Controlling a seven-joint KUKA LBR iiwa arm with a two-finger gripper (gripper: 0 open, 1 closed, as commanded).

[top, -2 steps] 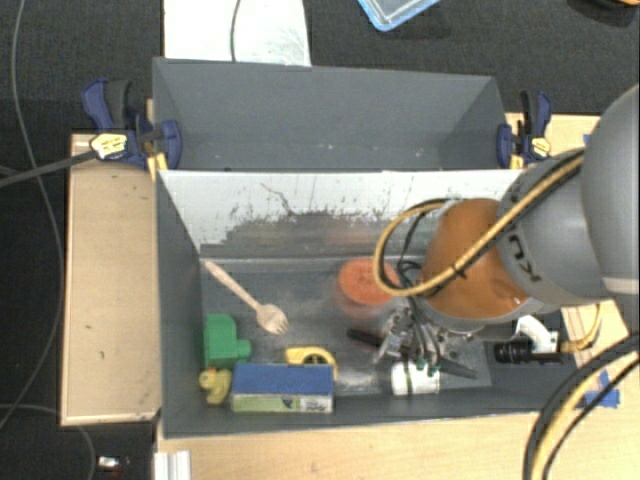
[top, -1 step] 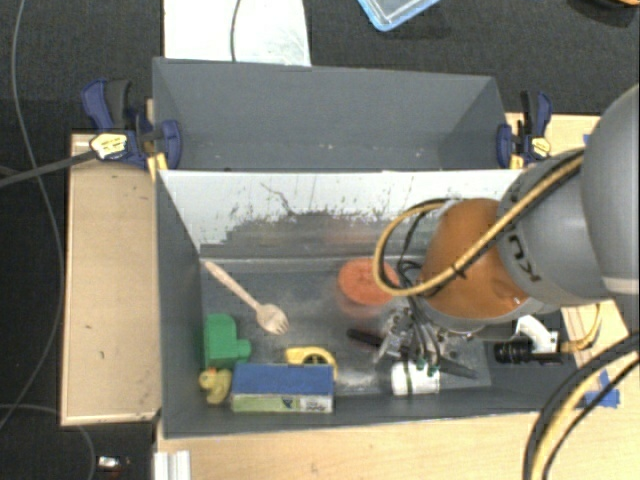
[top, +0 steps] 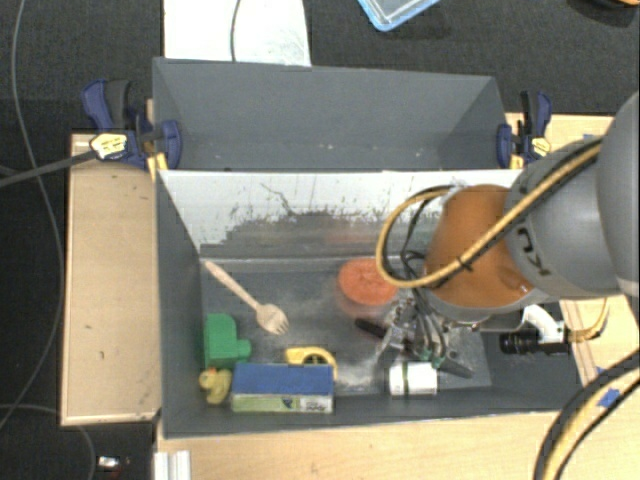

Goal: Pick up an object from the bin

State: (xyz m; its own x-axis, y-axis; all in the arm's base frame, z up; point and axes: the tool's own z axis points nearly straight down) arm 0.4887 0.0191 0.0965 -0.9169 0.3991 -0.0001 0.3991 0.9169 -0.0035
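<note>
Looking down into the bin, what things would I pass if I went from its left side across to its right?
Green block → blue box → orange disc → small white cylinder. The wooden stick and the small yellow pieces overlap these, so I leave them out.

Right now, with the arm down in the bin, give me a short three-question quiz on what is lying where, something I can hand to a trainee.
1. True or false: the blue box lies by the near wall of the bin, left of the gripper in the camera view.
2. Which thing lies just below the gripper in the view? A) a white cylinder B) a red ball C) a glass cup
3. Fill in: the round flat disc up and left of the gripper is coloured ____.

Key: 1 true; 2 A; 3 orange.
</note>
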